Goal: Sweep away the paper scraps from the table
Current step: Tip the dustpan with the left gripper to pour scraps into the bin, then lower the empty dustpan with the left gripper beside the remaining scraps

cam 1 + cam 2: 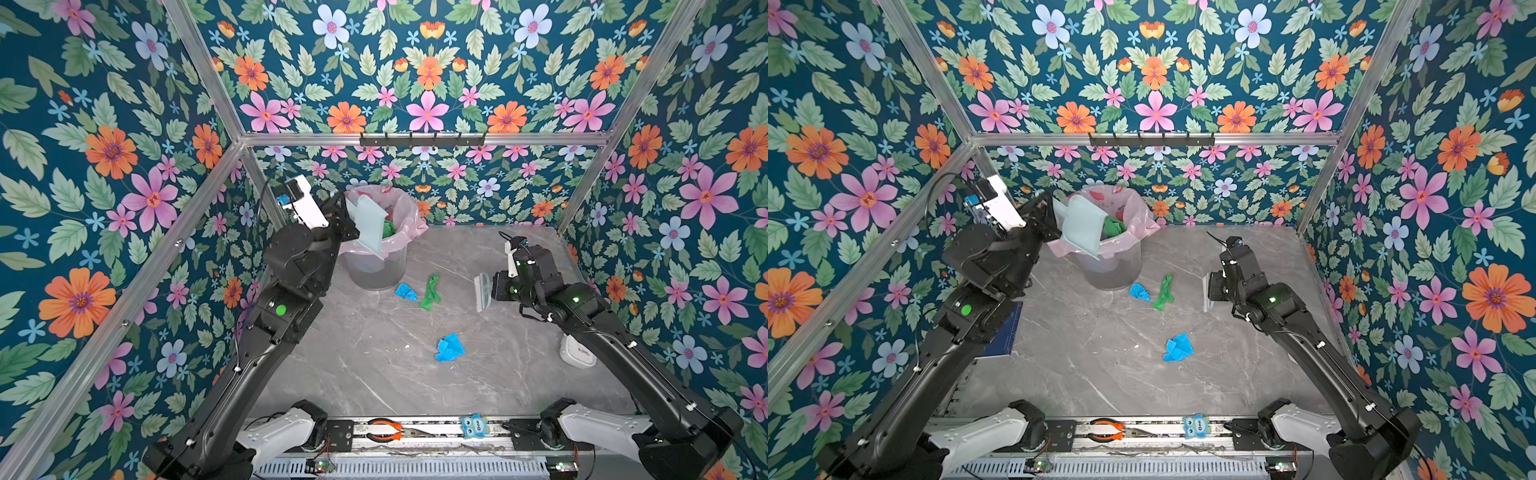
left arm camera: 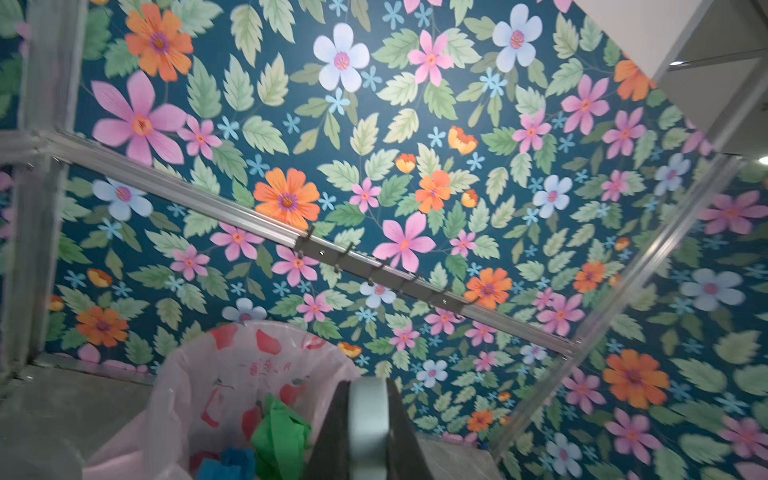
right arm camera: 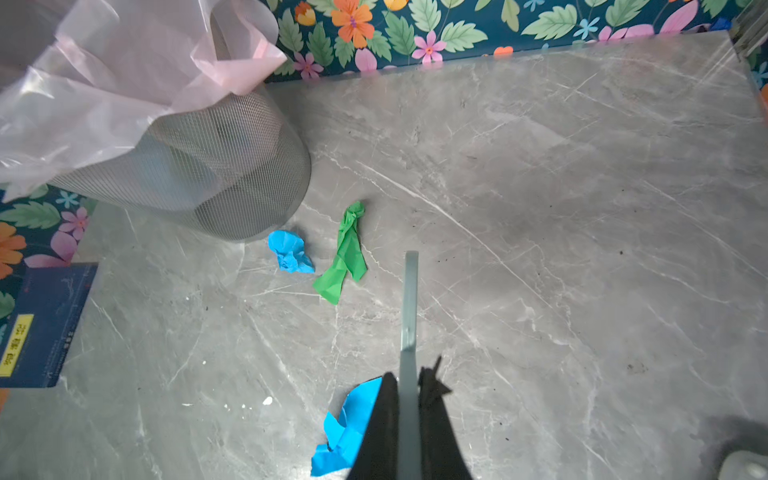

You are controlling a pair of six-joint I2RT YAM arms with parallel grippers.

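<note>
**A:** Grippers first?

**B:** The left gripper (image 2: 368,432) is pinched on the dustpan (image 1: 368,222) handle, with the pan tilted over the bin (image 1: 374,270). The right gripper (image 3: 409,424) is clamped on the brush (image 1: 483,291).

**A:** Room on the table (image 1: 374,382)?

**B:** There are 3 scraps. A blue scrap (image 1: 406,291) lies near the bin's base, a green scrap (image 1: 431,291) just beside it, and a second blue scrap (image 1: 450,347) mid-table. Open marble runs from them to the right edge.

**A:** Hidden?

**B:** The right gripper's finger covers part of the second blue scrap in the right wrist view. I cannot tell if the bristles touch the table.

Bin (image 1: 374,272) blocked far left; paper scraps (image 1: 430,293) littered centre; white container (image 1: 575,353) obstructed right edge; near table (image 1: 353,374) lay open.
</note>
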